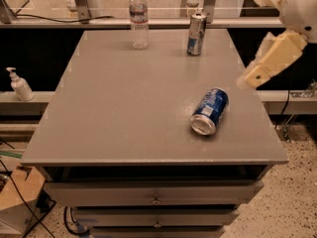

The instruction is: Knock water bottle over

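Observation:
The water bottle (139, 19) is clear and ribbed, with a white cap and a pale label with a red band. It stands upright near the far edge of the grey table (119, 108), left of centre. My gripper (270, 59) is a cream-coloured piece at the right. It hangs above the table's right edge, far to the right of the bottle and nearer the camera. It touches nothing.
A slim silver-blue can (196, 33) stands upright at the far right of the table. A blue can (210, 111) lies on its side at the near right, below the gripper. A white pump dispenser (20, 85) stands on a ledge at the left. Drawers sit under the tabletop.

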`<state>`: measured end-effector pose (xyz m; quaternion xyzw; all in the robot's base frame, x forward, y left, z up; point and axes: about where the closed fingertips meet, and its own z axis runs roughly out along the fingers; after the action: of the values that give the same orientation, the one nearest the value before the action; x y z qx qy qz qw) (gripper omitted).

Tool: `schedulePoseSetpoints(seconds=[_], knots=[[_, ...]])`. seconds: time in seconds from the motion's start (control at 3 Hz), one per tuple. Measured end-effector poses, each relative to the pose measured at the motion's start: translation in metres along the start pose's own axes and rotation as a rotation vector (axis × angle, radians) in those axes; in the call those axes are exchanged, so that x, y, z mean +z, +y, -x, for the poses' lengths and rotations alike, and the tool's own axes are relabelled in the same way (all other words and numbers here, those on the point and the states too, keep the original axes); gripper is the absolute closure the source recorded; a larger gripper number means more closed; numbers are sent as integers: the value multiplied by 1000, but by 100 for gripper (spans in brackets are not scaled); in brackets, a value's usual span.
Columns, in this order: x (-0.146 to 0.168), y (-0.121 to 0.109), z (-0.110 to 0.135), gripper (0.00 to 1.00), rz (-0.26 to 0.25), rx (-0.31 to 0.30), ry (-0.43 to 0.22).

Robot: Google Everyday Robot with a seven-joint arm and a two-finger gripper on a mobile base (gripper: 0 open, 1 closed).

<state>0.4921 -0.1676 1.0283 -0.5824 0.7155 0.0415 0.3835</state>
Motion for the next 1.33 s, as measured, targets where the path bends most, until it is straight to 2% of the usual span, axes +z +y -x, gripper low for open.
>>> schedulePoseSetpoints(seconds=[0.67,1.33], knots=[[6,-6,12,0,-24,19,-46],[63,-52,55,0,-88,51,-158]])
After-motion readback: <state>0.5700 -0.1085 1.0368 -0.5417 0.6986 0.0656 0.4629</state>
